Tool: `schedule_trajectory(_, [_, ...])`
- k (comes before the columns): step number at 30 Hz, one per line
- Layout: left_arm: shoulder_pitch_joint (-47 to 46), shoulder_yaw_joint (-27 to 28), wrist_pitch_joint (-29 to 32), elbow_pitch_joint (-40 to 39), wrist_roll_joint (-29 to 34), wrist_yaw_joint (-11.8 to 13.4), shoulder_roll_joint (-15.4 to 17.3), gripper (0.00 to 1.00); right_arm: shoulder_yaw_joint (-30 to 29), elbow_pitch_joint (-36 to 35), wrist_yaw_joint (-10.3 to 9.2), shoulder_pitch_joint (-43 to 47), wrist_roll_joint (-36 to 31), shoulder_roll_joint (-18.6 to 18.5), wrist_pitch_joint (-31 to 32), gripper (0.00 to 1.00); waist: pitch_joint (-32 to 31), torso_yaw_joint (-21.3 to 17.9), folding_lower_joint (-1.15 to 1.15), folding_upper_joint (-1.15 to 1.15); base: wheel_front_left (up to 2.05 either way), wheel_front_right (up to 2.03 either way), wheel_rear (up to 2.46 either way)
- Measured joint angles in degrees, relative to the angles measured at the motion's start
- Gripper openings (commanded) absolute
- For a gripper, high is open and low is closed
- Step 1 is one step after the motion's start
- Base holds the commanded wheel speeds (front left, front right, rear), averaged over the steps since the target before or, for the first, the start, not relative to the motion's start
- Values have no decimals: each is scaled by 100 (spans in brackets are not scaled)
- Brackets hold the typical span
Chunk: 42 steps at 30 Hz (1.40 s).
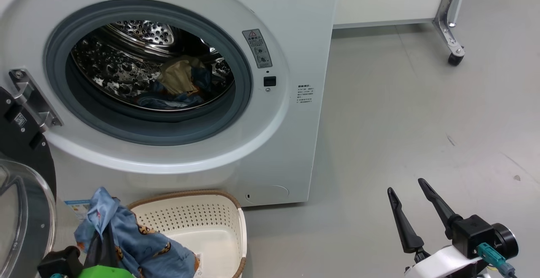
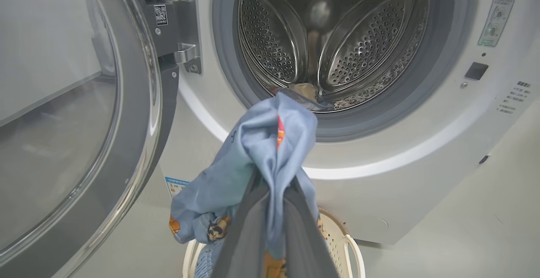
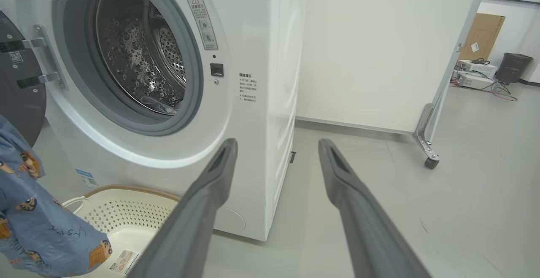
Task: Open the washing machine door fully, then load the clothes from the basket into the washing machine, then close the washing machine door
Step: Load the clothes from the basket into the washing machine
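The washing machine (image 1: pixel 291 151) stands with its door (image 1: pixel 25 193) swung wide to the left; the glass dome shows in the left wrist view (image 2: pixel 71 126). Cream and blue clothes (image 1: pixel 181 82) lie in the steel drum. My left gripper (image 2: pixel 270 227) is shut on a light blue printed cloth (image 2: pixel 270 143), which hangs above the basket (image 1: pixel 202 219) in front of the drum opening. The same cloth (image 1: pixel 126 236) drapes over the gripper in the head view. My right gripper (image 1: pixel 406 185) stands open over the floor to the right, with nothing between its fingers (image 3: pixel 211 185).
The basket (image 3: pixel 126 214) sits on the grey floor against the machine's front, with a paper label inside. A white panel on a metal caster foot (image 1: pixel 453 37) stands behind at the right. A cardboard box (image 3: pixel 481 35) and a dark bin (image 3: pixel 512 67) are farther off.
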Motion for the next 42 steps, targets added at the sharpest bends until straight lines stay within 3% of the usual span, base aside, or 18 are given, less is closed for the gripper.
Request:
schedule_trajectory(11, [562, -57, 0, -731, 53, 59, -3, 0, 123, -98, 0, 139, 44, -7, 0, 100, -267, -80, 0, 0, 0, 0, 0])
schedule_trajectory(25, [629, -213, 3, -1283, 65, 124, -5, 0, 316, -197, 0, 137, 90, 54, 0, 100, -102, -423, 0, 0, 0, 0, 0])
schedule_trajectory(34, [-104, -143, 363, -1271, 30, 267, 38, 0, 431, -299, 0, 98, 93, 157, 0, 100, 210, -753, 0, 0, 0, 0, 0])
schedule_trajectory(42, [-1084, 241, 725, -1228, 35, 436, 471, 0, 514, -381, 0, -109, 93, 183, 0, 100, 652, -1054, 0, 0, 0, 0, 0])
